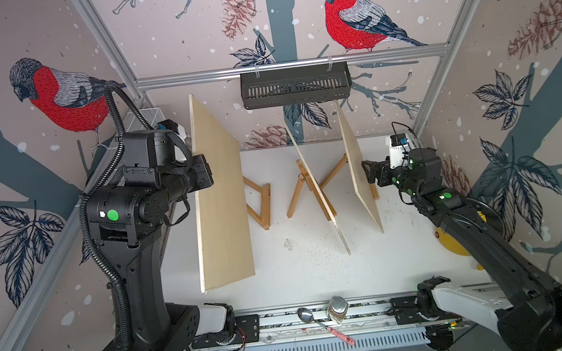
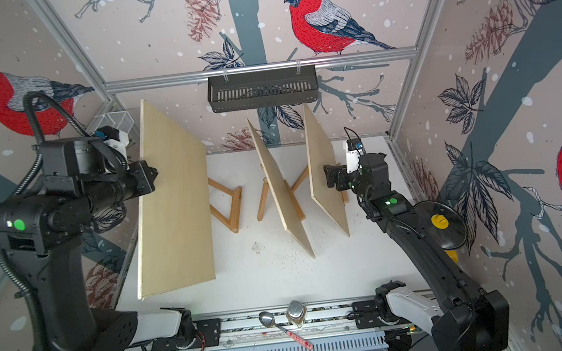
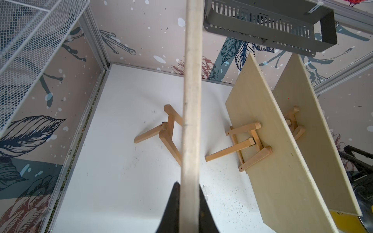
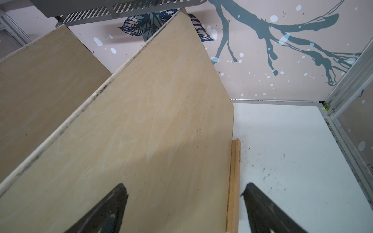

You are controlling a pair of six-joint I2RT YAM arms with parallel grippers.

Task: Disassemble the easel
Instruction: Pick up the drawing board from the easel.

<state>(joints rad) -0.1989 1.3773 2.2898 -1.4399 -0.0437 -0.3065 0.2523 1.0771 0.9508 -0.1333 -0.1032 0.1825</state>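
Left wrist view — left gripper (image 3: 188, 184) clamped on board (image 3: 192, 80), right gripper (image 4: 185, 184) spread wide, black basket (image 3: 262, 26) contents hidden

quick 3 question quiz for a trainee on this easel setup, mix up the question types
1. True or false: the left gripper is shut on the edge of the held board.
2. How many boards still rest on easels? A one; B two; C three.
3. Fill in: the right gripper, beside the right board, has its jaws ___.
Key: 1 true. 2 B: the middle board and the right board; the left easel is bare. 3 open.
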